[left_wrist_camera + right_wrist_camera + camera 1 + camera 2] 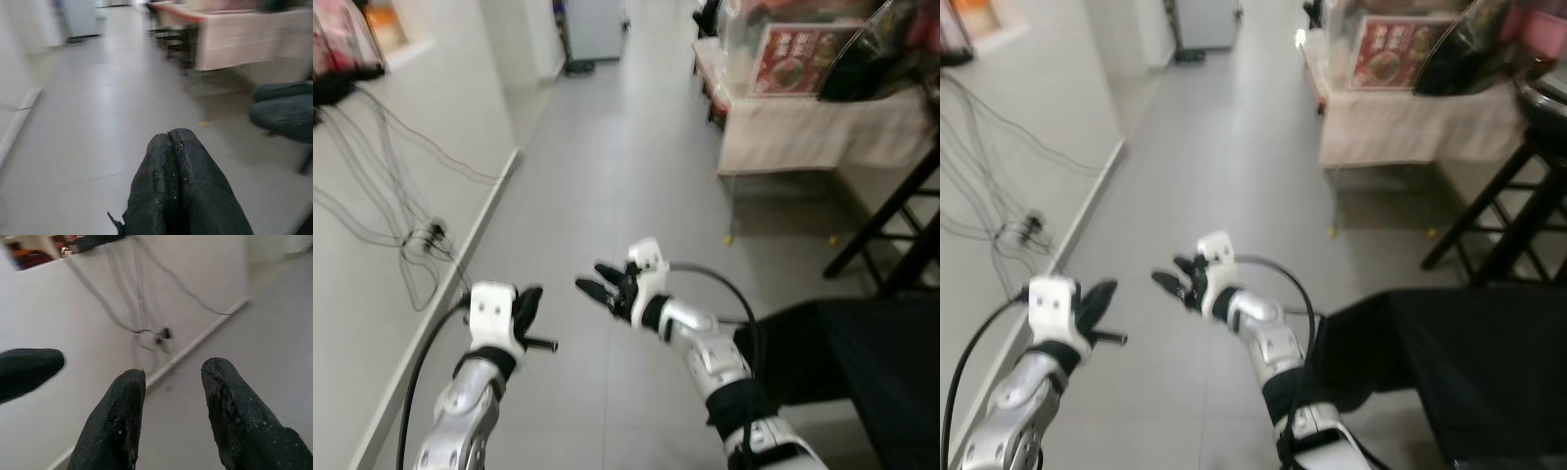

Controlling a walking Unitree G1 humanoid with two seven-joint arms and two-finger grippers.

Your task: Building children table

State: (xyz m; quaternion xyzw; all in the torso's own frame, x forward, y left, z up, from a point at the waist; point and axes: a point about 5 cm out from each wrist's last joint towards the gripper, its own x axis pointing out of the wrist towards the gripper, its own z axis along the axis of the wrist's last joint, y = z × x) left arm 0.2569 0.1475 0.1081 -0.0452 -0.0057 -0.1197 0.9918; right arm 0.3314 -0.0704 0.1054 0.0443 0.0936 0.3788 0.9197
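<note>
- Views blurred; items on cloth-covered table (pixel 813 127) hard to make out.
- Left gripper (pixel 530 304) over floor (pixel 607 196), fingers (pixel 176 186) pressed together, empty.
- Right gripper (pixel 597 286) fingers (pixel 230 401) parted, empty, pointing toward wall cables (pixel 421 240).

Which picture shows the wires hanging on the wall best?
The left eye view: the wires drape down the white wall and bunch at a plug. The right eye view shows them nearer its edge. The right wrist view shows them blurred beyond the open right gripper.
</note>
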